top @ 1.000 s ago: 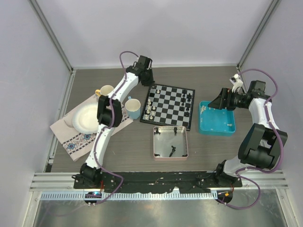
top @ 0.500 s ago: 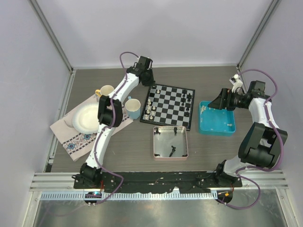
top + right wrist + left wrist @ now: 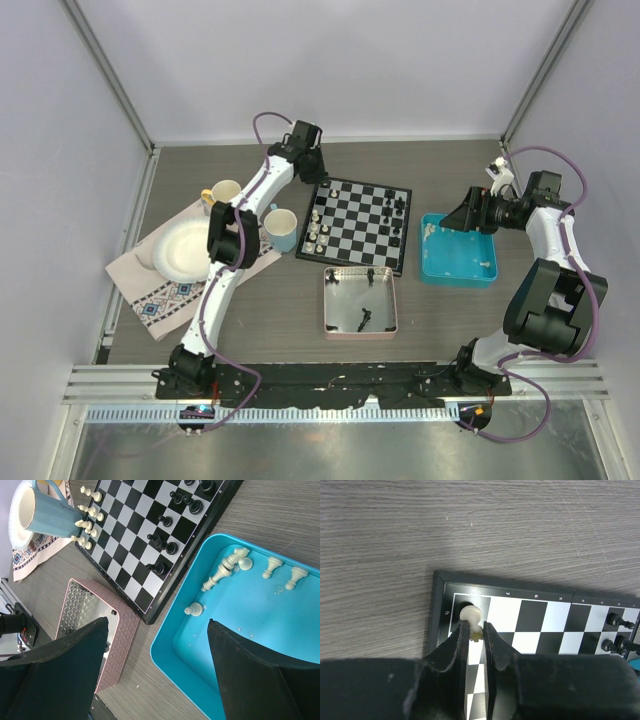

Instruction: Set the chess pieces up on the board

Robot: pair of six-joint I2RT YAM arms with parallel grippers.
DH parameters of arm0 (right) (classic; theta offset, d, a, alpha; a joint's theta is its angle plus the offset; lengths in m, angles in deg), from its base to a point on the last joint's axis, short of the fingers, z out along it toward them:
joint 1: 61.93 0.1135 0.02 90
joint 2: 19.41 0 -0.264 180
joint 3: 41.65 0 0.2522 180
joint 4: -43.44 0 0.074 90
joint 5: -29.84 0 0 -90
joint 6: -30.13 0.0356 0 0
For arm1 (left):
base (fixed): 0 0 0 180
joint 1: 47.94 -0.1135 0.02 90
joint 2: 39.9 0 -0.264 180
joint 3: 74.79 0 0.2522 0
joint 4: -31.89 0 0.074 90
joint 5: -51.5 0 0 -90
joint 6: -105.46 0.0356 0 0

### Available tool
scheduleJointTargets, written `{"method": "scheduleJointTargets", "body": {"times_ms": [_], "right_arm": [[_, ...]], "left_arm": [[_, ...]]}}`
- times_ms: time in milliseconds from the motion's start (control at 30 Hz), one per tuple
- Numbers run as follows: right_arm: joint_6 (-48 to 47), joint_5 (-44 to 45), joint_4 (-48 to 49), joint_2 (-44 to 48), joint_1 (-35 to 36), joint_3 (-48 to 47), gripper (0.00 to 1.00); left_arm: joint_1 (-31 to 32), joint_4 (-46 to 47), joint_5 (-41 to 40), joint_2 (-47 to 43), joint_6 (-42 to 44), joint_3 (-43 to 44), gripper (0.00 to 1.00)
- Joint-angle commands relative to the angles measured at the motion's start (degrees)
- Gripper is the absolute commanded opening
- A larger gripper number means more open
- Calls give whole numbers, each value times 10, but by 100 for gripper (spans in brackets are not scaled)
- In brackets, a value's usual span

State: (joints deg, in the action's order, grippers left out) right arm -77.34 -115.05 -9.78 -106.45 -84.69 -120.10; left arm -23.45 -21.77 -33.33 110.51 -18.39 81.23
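The only printed characters appear in the left wrist view: small white coordinate marks (image 3: 446,612) on the black border of the chessboard (image 3: 530,615). One stands on the left border beside the corner square; a row runs along the far border. All are too small and blurred to read. No other view shows readable text

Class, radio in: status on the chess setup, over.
Left end effector narrow around white piece on board corner, grip unclear. Right end effector open over blue tray. Nothing seen in the way.
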Motion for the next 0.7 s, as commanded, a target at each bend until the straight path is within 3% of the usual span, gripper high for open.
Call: {"method": "scheduleJointTargets", "body": {"times_ms": [0,200,667], "right_arm": [[-10,-14,11,0,-4,-2,86],[-10,-15,10,-1,-5,-2,86],[-15,-17,6,-1,-5,-3,86]], "left_arm": [[-5,11,-4,2,-2,21,18],[-5,10,-3,2,-3,21,27],[-4,17,4,1,-12,23,32]]}}
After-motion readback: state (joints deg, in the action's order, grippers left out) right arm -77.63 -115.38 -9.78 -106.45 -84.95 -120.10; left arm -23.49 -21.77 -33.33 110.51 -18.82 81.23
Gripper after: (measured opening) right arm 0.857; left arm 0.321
